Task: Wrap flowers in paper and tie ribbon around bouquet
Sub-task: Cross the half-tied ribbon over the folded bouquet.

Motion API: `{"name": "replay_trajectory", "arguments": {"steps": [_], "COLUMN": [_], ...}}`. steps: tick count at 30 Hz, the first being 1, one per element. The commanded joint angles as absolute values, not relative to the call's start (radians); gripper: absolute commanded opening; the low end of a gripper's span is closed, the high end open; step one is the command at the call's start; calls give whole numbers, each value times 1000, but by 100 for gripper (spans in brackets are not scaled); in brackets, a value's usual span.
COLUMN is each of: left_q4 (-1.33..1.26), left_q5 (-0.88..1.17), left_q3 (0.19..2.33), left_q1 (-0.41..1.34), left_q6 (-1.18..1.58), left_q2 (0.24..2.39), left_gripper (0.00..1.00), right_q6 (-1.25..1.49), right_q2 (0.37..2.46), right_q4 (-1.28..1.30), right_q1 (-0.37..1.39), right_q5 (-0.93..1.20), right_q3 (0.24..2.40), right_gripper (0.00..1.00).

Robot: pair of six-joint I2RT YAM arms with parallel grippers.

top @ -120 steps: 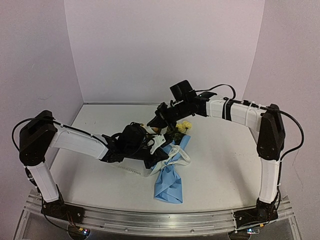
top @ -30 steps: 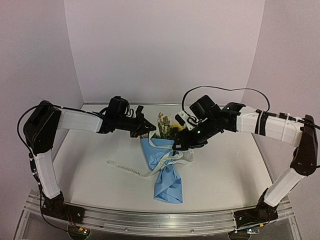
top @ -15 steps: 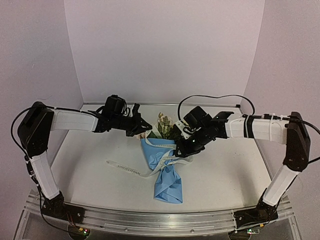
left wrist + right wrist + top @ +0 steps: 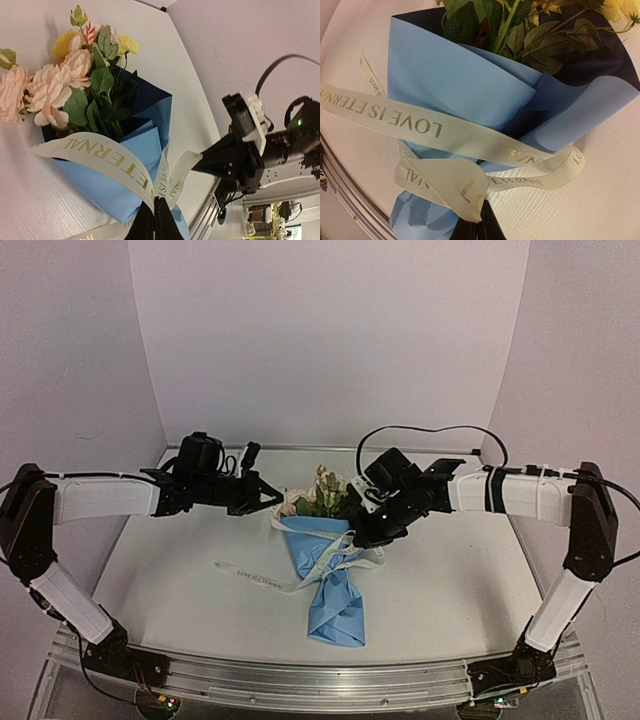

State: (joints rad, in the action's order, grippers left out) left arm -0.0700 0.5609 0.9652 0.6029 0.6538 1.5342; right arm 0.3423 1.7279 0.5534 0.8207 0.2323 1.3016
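- While both arms are reaching inward from opposite sides, the white table is carrying the bouquet near its centre. It is lying flat, with blooms toward the back wall and the twisted tail toward the near edge.
- left arm is stretching rightward and ending just left of the blooms. right arm is stretching leftward and ending at the cone's upper right edge.
- light-blue paper is sitting as a cone around the stems, showing dark inside its mouth.
- flowers are sticking out of the cone mouth: pink, cream and yellow blooms with green leaves.
- off-white ribbon, lettered "LOVE IS ETERNAL", is crossing the cone, with one tail trailing left across the table.
- left gripper: jaws are pressing together, pinching ribbon strands at the tips.
- right gripper: jaws are clamping tight on a folded bit of ribbon by the cone's upper right edge.
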Motion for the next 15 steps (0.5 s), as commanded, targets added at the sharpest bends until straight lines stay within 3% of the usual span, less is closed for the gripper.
{"name": "replay_trajectory", "arguments": {"steps": [1,7,15], "left_q4": [-63,-73,127], "left_q5": [623,613,647], "left_q3": [890,866,1178], "left_q1": [657,883,1110], "left_q6": [459,271,54], "left_q2": [1365,1273,1568], "left_gripper": [0,0,0], "right_q6": [370,408,411], "right_q2": [1720,1809,1885], "right_q4": [618,645,672], "right_q1": [825,794,776], "right_q5": [220,309,380], "right_q3": [1396,1490,1569], "right_gripper": [0,0,0]}}
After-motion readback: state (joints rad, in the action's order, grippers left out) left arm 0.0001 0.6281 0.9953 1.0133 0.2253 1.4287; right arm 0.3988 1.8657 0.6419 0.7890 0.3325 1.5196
